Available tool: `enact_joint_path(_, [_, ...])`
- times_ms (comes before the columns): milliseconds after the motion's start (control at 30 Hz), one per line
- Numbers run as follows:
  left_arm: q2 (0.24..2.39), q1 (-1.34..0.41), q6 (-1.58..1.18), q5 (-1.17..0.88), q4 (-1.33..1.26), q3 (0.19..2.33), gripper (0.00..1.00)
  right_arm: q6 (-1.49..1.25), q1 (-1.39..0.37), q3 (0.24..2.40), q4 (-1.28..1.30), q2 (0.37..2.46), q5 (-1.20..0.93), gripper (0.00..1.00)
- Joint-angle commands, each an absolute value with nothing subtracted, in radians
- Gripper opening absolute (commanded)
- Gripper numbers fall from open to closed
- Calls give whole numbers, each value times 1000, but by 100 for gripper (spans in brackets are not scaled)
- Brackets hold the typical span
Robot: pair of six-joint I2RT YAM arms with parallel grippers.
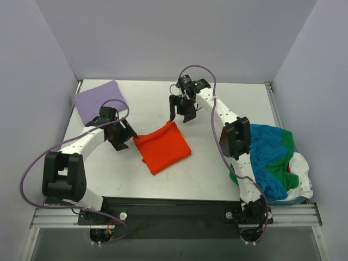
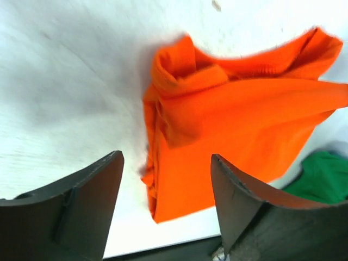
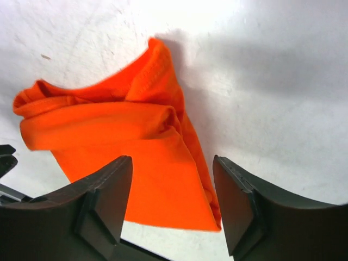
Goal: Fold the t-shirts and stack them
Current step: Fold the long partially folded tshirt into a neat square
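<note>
Nearest the lens in each wrist view stand two dark fingers with bare space between them. The left gripper point(image 2: 166, 157) and the right gripper point(image 3: 173, 159) both have their jaws apart and hold nothing.

From overhead, the white table point(image 1: 147, 98) carries everything, and I'll place the rest by the orange-red shirt point(image 1: 163, 148) lying near its middle. Well off to that shirt's right a loose heap hangs at the table edge: the blue shirt point(image 1: 269, 157), the green shirt point(image 1: 285, 142) and the white shirt point(image 1: 302, 176), none folded. The orange-red shirt itself lies as a compact folded square. Beyond its left corner, towards the back, the lavender shirt point(image 1: 98, 100) lies folded too. The left gripper point(image 1: 122, 138) sits just beside the orange-red shirt's left corner, and the right gripper point(image 1: 180, 117) is close over its far corner.

I'd say the folding of this shirt is about done. The next move probably calls for taking hold of the whole bundle, all layers together, and carrying it onto the lavender shirt.

Only the overhead view shows the whole heap and the lavender shirt. The wrist views show what it misses: the orange-red shirt point(image 2: 234, 125) has a rolled, puckered edge, and its layers point(image 3: 125, 141) don't line up neatly.
</note>
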State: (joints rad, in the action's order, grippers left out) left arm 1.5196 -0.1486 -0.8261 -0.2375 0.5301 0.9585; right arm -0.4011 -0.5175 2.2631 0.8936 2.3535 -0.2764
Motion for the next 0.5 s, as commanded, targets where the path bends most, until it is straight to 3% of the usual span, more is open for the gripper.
enact_joint_path(0, [1477,-135,-804,-108,442,1025,81,-356,-499,2301,805,2335,-376,69])
enact_joint_path(167, [1413,-143,-788,-156,352,942,83,-301,-497,2191,749,2217,-374,73])
enact_joint_path(467, [1273,-219,-795,-238,212,706,82,-321,-520,1827,654,2000,-492,61])
